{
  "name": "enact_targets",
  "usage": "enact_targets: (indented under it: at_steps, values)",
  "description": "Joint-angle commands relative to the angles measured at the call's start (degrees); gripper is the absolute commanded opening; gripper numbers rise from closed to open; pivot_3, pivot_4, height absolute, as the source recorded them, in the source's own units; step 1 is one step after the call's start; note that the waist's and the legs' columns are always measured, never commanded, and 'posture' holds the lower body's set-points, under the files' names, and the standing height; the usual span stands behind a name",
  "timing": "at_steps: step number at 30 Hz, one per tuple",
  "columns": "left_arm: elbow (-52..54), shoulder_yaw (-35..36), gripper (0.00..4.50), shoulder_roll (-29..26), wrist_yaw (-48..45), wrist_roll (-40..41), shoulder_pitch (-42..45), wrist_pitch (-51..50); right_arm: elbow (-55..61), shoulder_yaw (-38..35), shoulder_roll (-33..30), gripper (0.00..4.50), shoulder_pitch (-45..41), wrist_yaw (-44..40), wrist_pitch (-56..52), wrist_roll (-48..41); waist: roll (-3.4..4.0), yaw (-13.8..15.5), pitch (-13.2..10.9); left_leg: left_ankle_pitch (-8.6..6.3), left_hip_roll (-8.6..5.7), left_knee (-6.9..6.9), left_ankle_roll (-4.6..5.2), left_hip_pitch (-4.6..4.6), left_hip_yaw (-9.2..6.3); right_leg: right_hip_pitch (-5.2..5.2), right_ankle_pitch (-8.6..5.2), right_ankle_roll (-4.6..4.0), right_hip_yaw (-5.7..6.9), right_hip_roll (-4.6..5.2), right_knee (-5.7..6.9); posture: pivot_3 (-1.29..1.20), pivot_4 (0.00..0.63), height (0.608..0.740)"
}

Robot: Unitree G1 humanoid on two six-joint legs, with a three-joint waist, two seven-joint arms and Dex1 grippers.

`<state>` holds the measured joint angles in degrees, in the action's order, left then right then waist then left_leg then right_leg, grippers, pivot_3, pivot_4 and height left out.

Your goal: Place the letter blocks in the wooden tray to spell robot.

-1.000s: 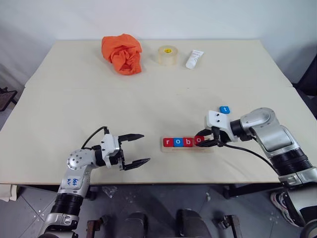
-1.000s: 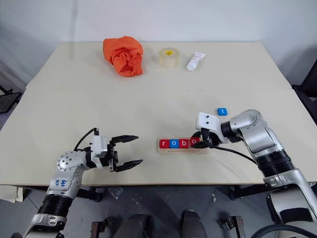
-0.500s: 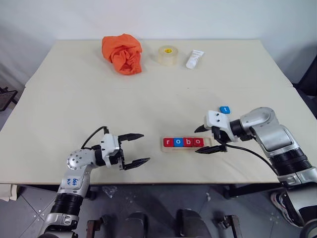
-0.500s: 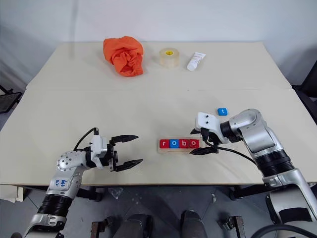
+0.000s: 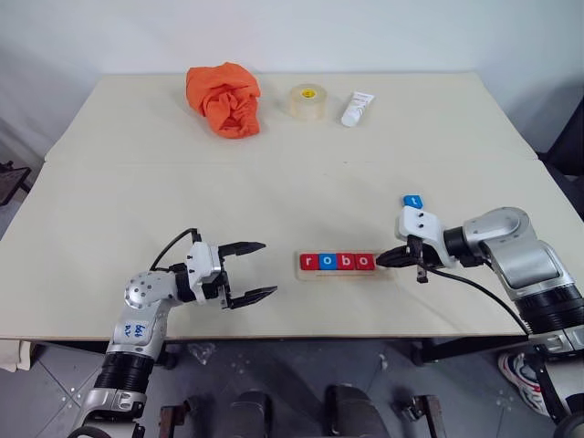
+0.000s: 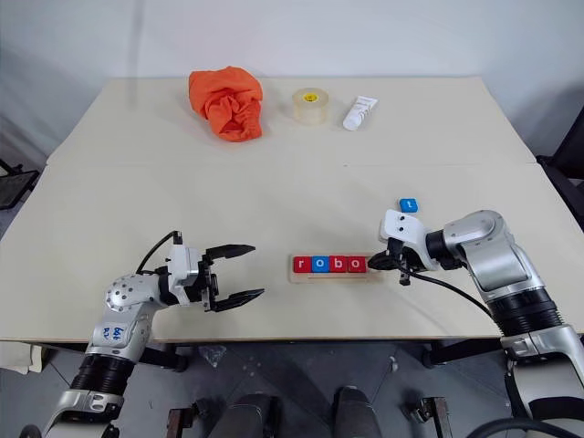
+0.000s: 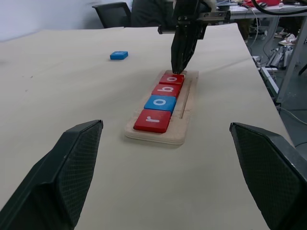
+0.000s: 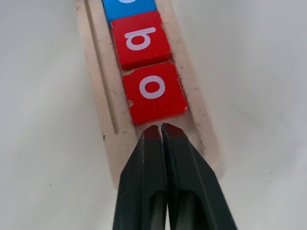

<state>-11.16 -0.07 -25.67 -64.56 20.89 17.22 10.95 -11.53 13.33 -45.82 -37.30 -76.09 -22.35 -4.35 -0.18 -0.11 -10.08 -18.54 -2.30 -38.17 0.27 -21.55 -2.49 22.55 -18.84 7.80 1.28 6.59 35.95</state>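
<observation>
Near the front edge of the table [image 5: 109, 182], the left gripper [image 5: 250, 271] has its fingers spread wide and holds nothing. Beside it, the tray [image 5: 382, 270] carries four blocks in a row: red r [image 5: 309, 263], blue o [image 5: 328, 263], red b [image 5: 347, 263], red o [image 5: 365, 262]. The right gripper [image 5: 381, 260] is clenched, empty, with its tips at the last red o, over the free end of the tray. A little farther lies the blue t [image 5: 413, 202], apart from the tray. At the far edge are an orange cloth [image 5: 224, 99], a tape roll [image 5: 309, 101] and a tube [image 5: 358, 109].

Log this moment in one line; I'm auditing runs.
tray: r-o-b-o in | t block: on table | right gripper: shut at last o | left gripper: open, idle
</observation>
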Motion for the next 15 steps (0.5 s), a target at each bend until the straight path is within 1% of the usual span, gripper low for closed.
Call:
enact_targets:
  at_steps: [1,7,13,14,15]
  values:
    - [1.80,0.27,4.50,-0.34,0.05,0.51,0.37,-0.12,0.53,-0.49,1.05,0.02,-0.60,0.78,0.18,-0.57,0.00,0.02,0.00,0.00,0.00,0.00,0.00,0.00,0.00,0.00,0.00,0.00,0.00,0.00,0.00,0.00,0.150,0.740]
    - [1.91,0.44,4.50,-0.49,0.10,0.48,0.41,-0.33,1.65,-1.10,1.14,0.02,-0.46,1.10,-0.82,-0.88,0.00,0.04,0.00,0.00,-0.01,0.00,0.00,0.00,-0.01,-0.01,0.00,0.00,0.01,0.00,0.00,0.00,0.150,0.740]
    - [1.37,0.51,4.50,-0.55,-0.17,0.50,0.79,-0.16,3.59,-6.04,-2.53,0.02,1.39,2.89,-1.38,-2.50,0.00,0.18,0.00,0.00,-0.02,0.00,0.00,0.00,-0.02,-0.01,0.00,0.00,0.02,0.00,-0.01,0.00,0.150,0.740]
    - [1.30,0.51,4.50,-0.58,-0.27,0.52,0.82,-0.14,3.82,-7.20,-3.31,0.37,2.00,3.61,-1.71,-2.71,0.00,0.26,0.00,0.00,-0.02,0.01,0.00,-0.01,-0.02,-0.01,0.00,0.00,0.03,0.00,-0.02,0.00,0.150,0.740]
    - [1.22,0.52,4.50,-0.61,-0.34,0.53,0.82,-0.12,4.04,-7.96,-3.80,0.61,2.46,4.18,-1.96,-2.91,0.00,0.27,0.00,0.00,-0.02,0.01,0.00,-0.01,-0.03,-0.01,0.00,0.00,0.03,0.00,-0.02,0.00,0.150,0.740]
